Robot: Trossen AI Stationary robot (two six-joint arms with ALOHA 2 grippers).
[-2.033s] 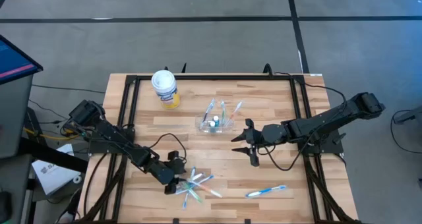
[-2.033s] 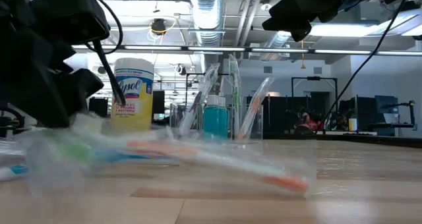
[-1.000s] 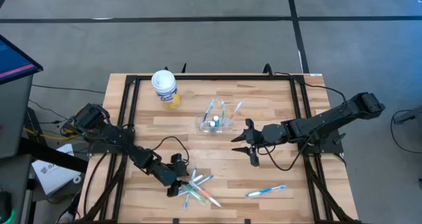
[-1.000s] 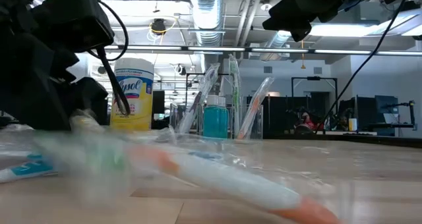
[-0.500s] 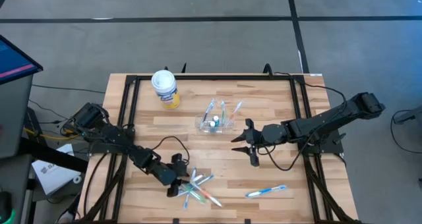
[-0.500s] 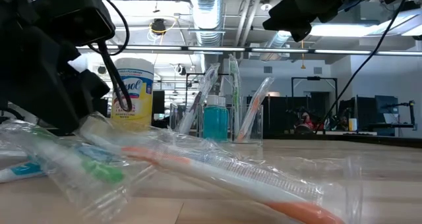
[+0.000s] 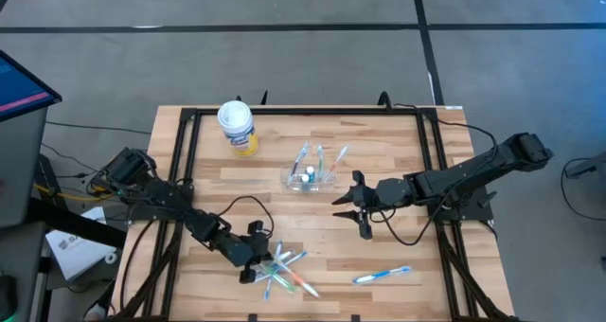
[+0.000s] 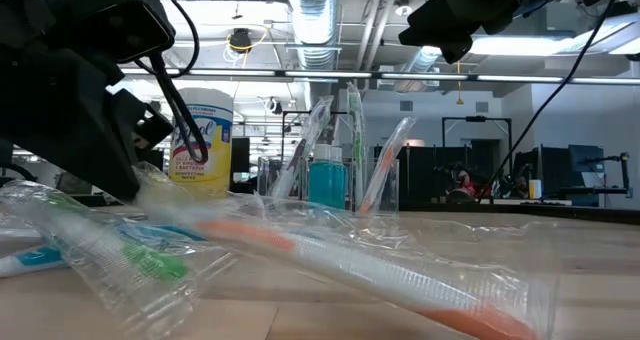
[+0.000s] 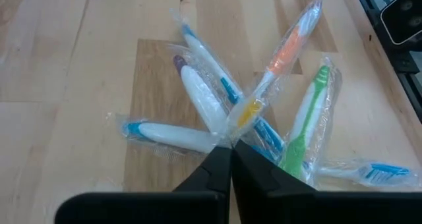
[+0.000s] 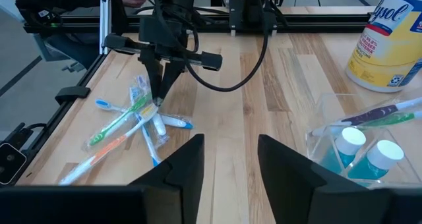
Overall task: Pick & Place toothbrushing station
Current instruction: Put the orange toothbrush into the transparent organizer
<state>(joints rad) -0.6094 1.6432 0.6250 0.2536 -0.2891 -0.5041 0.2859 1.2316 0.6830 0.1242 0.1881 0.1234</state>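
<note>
A pile of wrapped toothbrushes point(image 7: 280, 271) lies near the table's front, left of the middle. My left gripper point(image 9: 231, 147) is shut at the pile's left end, on an orange-and-yellow one point(image 9: 285, 54). The clear cup point(image 7: 310, 178) stands at the table's middle with toothbrushes and teal mouthwash bottles point(image 10: 359, 150) upright in it. My right gripper point(image 7: 360, 211) hovers open to the right of the cup, with nothing between its fingers. One more toothbrush point(image 7: 382, 276) lies alone at the front right. My left gripper pinches the yellow end of the orange toothbrush's clear wrapper point(image 9: 241, 117) between its two fingers. The fingers slant down from the table's left. The toothbrush lies across the other brushes of the pile, its orange end point(image 8: 470, 320) down near the table.
A white tub with a yellow label point(image 7: 237, 126) stands at the back left. Black frame rails point(image 7: 186, 161) run along the table's left, far and right sides. Bare wood lies between the pile and the cup.
My left gripper has shut at the left end of the pile without leaving its place. The wrapped toothbrushes under it have shifted a little and come to rest.
</note>
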